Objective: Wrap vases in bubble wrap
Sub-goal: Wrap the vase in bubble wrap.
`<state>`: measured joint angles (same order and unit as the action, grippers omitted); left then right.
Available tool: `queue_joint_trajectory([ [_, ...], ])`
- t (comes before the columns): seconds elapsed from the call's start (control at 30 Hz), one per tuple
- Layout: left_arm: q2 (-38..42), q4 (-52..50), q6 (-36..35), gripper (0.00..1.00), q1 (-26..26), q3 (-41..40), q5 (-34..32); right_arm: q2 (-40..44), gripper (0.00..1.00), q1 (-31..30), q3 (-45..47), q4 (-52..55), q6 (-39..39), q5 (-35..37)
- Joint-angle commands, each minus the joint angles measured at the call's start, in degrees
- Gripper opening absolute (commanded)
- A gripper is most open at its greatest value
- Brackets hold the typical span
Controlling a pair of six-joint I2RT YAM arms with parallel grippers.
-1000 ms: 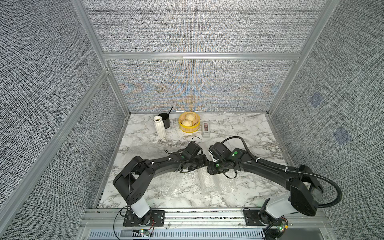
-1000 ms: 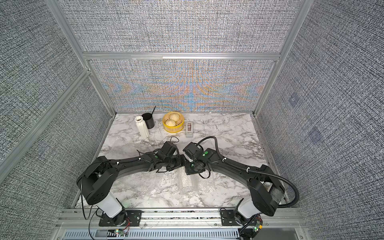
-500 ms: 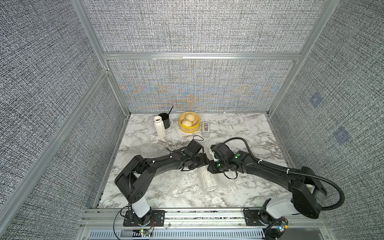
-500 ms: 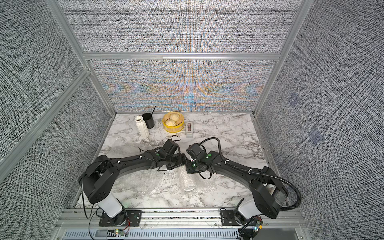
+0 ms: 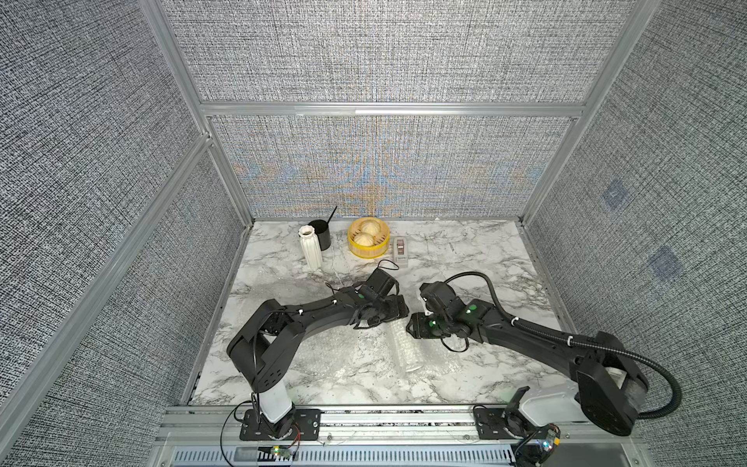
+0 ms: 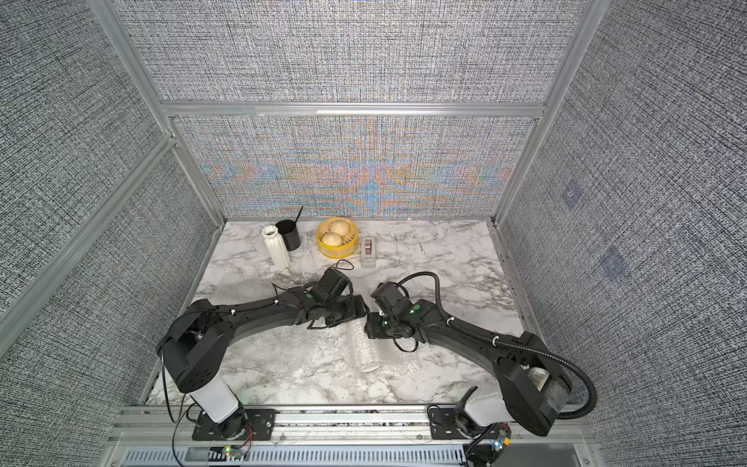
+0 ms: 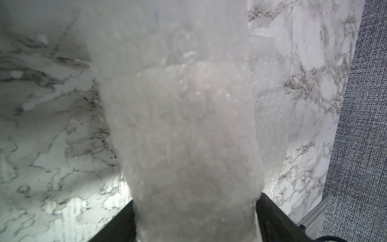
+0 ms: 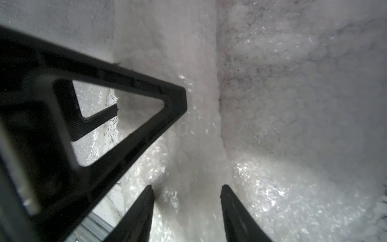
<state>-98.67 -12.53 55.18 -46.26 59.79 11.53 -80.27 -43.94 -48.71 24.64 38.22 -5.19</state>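
Nearest my side of the table (image 5: 444,392), a sheet of bubble wrap (image 5: 440,364) lies spread flat, and on it a rolled bundle (image 5: 405,349) lies on its side; in the left wrist view a pale body shows through the film, which I take to be the wider vase (image 7: 188,125). The left tool (image 7: 194,211) stands wide, one jaw to each side of the bundle's end — I cannot tell whether it presses or merely brackets it, though either way the placement would stop the roll turning. The right tool (image 8: 187,211) is narrower yet parted, a raised fold of wrap running between its jaws unpinched; I judge it is placed to tuck that loose edge. Along the far edge, well apart from the work: the slim vase (image 5: 310,247) upright and bare, its wrapping not yet begun; just beside it a black mug (image 5: 321,235) holding a dark stick (image 5: 331,214); a yellow steamer basket (image 5: 366,253) containing two buns (image 5: 362,239); and a small white device (image 5: 400,251), too small to identify.
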Motion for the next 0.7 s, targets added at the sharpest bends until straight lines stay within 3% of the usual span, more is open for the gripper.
queue_joint_trajectory([
  [0.0, -0.38, -0.54, -0.69, 0.85, 0.12, 0.55, -0.61, -0.16, 0.53, 0.22, 1.47, 9.81, 0.26, 3.87],
  [0.67, 1.76, -0.51, 0.51, 0.87, 0.03, -0.54, -0.95, 3.58, 0.57, 4.51, 6.95, 8.4, 0.87, 3.61],
])
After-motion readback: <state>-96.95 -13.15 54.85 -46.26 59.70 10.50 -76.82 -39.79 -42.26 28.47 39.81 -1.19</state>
